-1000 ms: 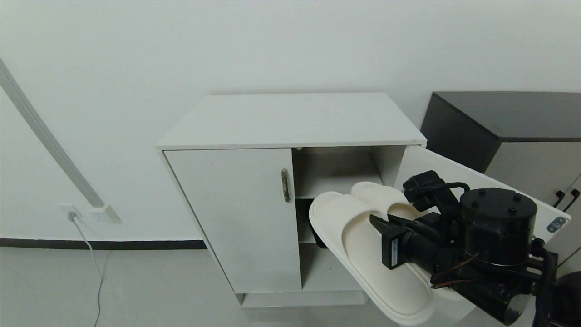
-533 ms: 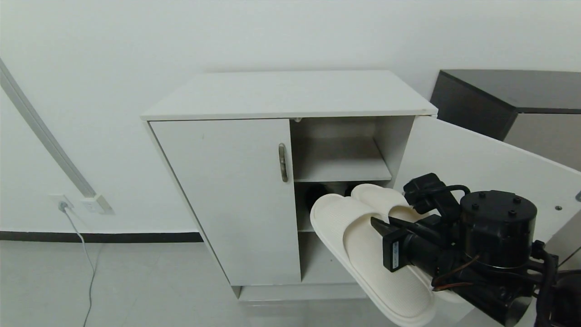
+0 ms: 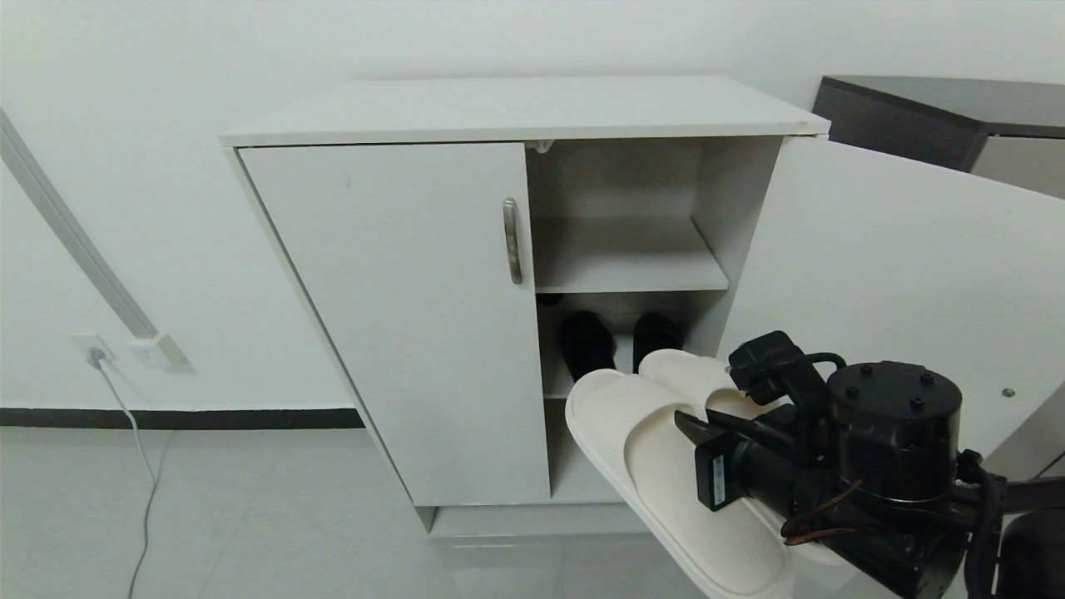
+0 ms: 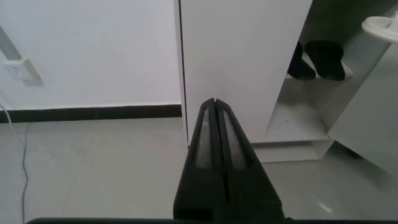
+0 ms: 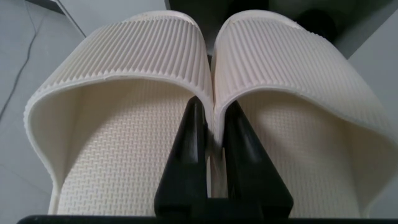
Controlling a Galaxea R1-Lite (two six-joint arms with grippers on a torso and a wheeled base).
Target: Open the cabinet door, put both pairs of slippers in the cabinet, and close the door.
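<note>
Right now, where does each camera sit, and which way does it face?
Head view: on the head, facing forward and down at the cabinet; right gripper holds white slippers.
Left wrist view: behind the shut left gripper, facing door and floor.
Right wrist view: behind its fingers pinching the white slippers.
Head and left wrist views share black slippers inside.

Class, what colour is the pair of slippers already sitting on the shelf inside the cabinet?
Black. That pair of slippers shows best in the head view.
</note>
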